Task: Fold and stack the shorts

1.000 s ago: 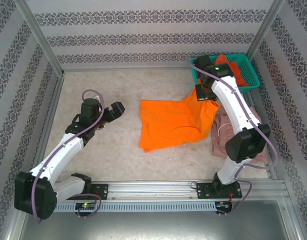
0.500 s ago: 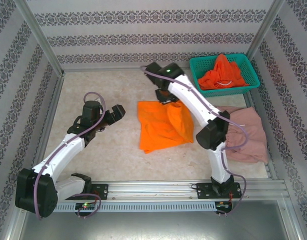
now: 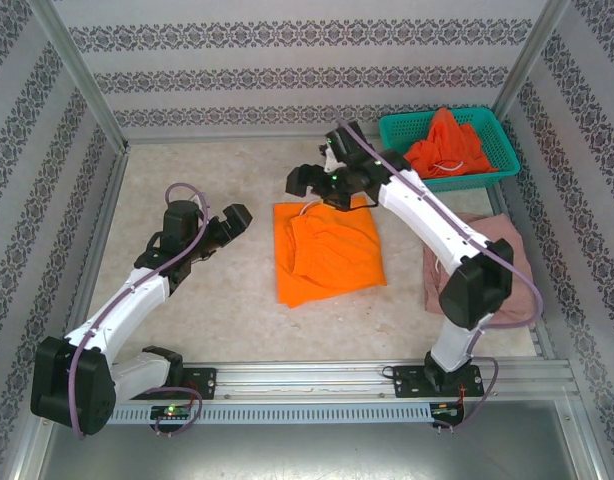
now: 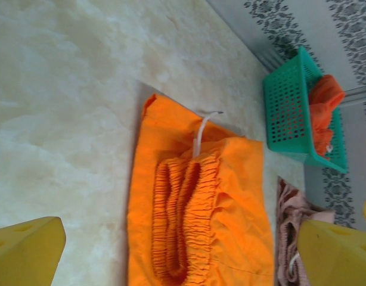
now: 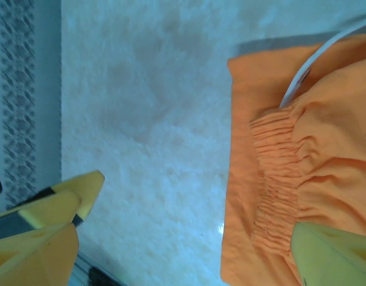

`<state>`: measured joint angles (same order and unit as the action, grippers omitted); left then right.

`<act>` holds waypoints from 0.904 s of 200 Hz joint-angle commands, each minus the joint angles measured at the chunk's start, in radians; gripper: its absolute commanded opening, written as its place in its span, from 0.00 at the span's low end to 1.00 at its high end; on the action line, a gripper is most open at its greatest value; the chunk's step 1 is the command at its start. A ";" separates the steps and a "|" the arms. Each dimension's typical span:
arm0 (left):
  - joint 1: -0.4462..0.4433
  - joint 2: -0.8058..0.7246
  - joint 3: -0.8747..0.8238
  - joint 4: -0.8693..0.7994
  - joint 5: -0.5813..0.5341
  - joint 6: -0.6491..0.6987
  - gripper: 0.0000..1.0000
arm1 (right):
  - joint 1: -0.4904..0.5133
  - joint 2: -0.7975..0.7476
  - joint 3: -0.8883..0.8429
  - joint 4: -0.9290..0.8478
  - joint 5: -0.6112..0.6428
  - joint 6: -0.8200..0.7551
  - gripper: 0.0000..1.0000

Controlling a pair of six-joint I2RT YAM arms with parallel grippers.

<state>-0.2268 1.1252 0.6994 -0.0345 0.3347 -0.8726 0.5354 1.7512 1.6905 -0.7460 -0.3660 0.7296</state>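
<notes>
Pale, mottled tabletop (image 3: 187,170) ringed by patterned wall panels, seen from above the two arms. Nearest the camera and well to the left of the teal basket (image 3: 504,150), the left gripper (image 3: 230,225) hangs above bare table with its yellow fingers spread wide and nothing between them. On the near side of the basket, close to it, the dusty pink shorts (image 3: 507,250) lie crumpled flat, partly hidden under the right arm. To the near left of the basket, one pair of orange shorts (image 3: 327,250) lies folded on the table, its gathered elastic waistband (image 4: 183,214) doubled over and a white drawstring (image 4: 202,131) poking out at the far edge. Left of the basket, the right gripper (image 3: 317,185) hovers over that far edge, jaws parted and gripping nothing. Against the back wall, the basket holds a heap of more orange shorts (image 3: 442,150), a white cord showing among the folds.
</notes>
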 commanded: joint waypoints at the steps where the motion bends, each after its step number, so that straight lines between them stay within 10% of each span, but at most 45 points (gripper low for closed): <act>1: 0.011 0.024 0.003 0.079 0.060 -0.054 1.00 | 0.002 0.024 -0.134 0.166 -0.064 0.078 0.92; 117: 0.008 0.111 -0.037 0.152 0.114 -0.109 1.00 | 0.027 0.249 -0.347 0.410 -0.149 0.162 0.91; 181: -0.104 0.213 0.039 0.129 0.108 -0.096 0.89 | -0.011 -0.042 -0.252 0.058 0.221 -0.146 0.94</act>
<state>-0.2871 1.2915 0.6891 0.0761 0.4282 -0.9699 0.5449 1.8359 1.3796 -0.5095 -0.3576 0.7643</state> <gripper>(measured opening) 0.915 0.931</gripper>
